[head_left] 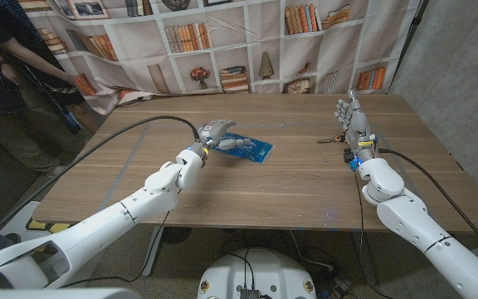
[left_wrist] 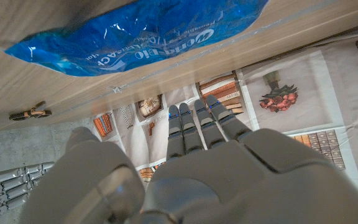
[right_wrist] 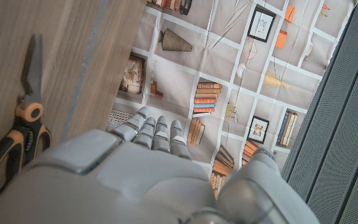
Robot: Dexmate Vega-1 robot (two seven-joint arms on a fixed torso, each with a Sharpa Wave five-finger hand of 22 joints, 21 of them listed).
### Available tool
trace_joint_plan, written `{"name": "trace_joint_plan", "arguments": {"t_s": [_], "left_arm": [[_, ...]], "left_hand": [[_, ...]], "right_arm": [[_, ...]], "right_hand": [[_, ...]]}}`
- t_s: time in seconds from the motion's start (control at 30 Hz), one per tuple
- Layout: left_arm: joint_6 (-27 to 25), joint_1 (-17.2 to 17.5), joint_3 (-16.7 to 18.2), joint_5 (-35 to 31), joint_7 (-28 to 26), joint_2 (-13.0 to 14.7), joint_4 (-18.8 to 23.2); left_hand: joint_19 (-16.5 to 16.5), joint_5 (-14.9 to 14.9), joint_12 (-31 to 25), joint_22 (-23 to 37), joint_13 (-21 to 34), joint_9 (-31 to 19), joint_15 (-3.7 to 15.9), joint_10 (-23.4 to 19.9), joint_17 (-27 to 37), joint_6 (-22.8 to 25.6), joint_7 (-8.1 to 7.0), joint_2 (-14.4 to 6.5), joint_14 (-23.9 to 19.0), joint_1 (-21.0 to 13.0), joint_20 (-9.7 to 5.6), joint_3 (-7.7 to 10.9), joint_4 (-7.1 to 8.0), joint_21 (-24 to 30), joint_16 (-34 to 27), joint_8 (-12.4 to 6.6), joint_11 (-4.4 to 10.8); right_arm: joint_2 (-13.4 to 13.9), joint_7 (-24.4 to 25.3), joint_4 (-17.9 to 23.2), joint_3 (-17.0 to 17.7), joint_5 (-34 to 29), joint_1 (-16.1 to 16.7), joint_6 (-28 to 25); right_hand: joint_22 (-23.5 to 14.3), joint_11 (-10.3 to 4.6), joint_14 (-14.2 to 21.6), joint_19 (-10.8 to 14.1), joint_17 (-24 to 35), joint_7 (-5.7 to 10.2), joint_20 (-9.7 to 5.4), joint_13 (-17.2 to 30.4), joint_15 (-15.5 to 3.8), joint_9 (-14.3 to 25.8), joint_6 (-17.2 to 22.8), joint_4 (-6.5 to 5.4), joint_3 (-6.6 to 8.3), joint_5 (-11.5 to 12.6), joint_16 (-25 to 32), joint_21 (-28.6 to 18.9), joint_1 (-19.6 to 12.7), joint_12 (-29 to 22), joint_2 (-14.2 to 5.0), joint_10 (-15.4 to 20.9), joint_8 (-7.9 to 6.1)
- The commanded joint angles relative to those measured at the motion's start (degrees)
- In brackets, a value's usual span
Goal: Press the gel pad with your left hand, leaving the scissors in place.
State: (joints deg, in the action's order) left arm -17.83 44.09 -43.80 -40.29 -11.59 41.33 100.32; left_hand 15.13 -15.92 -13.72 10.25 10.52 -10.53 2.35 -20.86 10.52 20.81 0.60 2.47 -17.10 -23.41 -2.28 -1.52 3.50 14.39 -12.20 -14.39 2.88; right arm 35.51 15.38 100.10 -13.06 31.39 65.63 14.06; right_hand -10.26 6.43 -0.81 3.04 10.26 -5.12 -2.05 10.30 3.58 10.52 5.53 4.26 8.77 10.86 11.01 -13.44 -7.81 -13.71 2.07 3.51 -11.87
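The wooden counter (head_left: 305, 183) carries a blue gel pad (head_left: 252, 149) near its middle. The left hand (head_left: 216, 134) reaches over the pad's near-left end, fingers straight, holding nothing. The right hand (head_left: 350, 121) stands upright, fingers extended, empty, just beside the orange-handled scissors (head_left: 331, 139).

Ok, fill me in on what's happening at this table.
The robot's left hand is over the near end of the blue gel pad in the middle of the wooden table, fingers extended; it isn't pressing yet. The right hand stands open beside the orange-handled scissors, not touching them. A person stands at the table's far left.
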Motion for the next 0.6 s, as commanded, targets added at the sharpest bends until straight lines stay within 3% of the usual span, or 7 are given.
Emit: {"name": "trace_joint_plan", "arguments": {"t_s": [0.03, 0.6], "left_arm": [[-0.5, 0.1, -1.4, -0.7, 4.4, 1.0, 1.3], [-1.3, 0.4, -3.5, -3.6, 7.7, 0.8, 2.0]], "left_hand": [[1.0, -0.4, -0.5, 0.2, 0.3, -0.1, 1.28, -1.2, 0.1, 1.4, 0.23, 0.1, -1.1, -0.1, -0.37, -0.55, 0.38, 0.2, -0.2, -0.55, -0.19], [4.3, -1.0, -1.1, 0.1, 0.3, -0.1, 2.02, -7.2, 0.0, 7.7, -0.12, 0.1, -5.9, 0.3, -0.07, -1.76, 0.94, 0.4, -0.6, -1.43, 0.48]], "right_arm": [[0.6, 0.7, 1.1, 0.4, -0.3, 0.4, -1.0], [0.6, 0.6, 0.7, 0.3, -0.2, -0.2, -1.6]], "right_hand": [[-0.3, 0.10, 0.1, 0.3, 0.3, -0.03, -1.54, 0.2, -0.08, 0.3, 0.3, -0.04, -0.08, 0.4, -0.2, 0.1, 0.4, 0.3, -0.08, 0.3, -0.09], [-0.3, 0.15, 0.1, 0.3, 0.2, 0.07, -1.49, 0.2, 0.04, 0.3, 0.4, -0.09, -0.14, 0.4, -0.2, 0.3, 0.5, 0.5, -0.26, 0.4, 0.02]]}}
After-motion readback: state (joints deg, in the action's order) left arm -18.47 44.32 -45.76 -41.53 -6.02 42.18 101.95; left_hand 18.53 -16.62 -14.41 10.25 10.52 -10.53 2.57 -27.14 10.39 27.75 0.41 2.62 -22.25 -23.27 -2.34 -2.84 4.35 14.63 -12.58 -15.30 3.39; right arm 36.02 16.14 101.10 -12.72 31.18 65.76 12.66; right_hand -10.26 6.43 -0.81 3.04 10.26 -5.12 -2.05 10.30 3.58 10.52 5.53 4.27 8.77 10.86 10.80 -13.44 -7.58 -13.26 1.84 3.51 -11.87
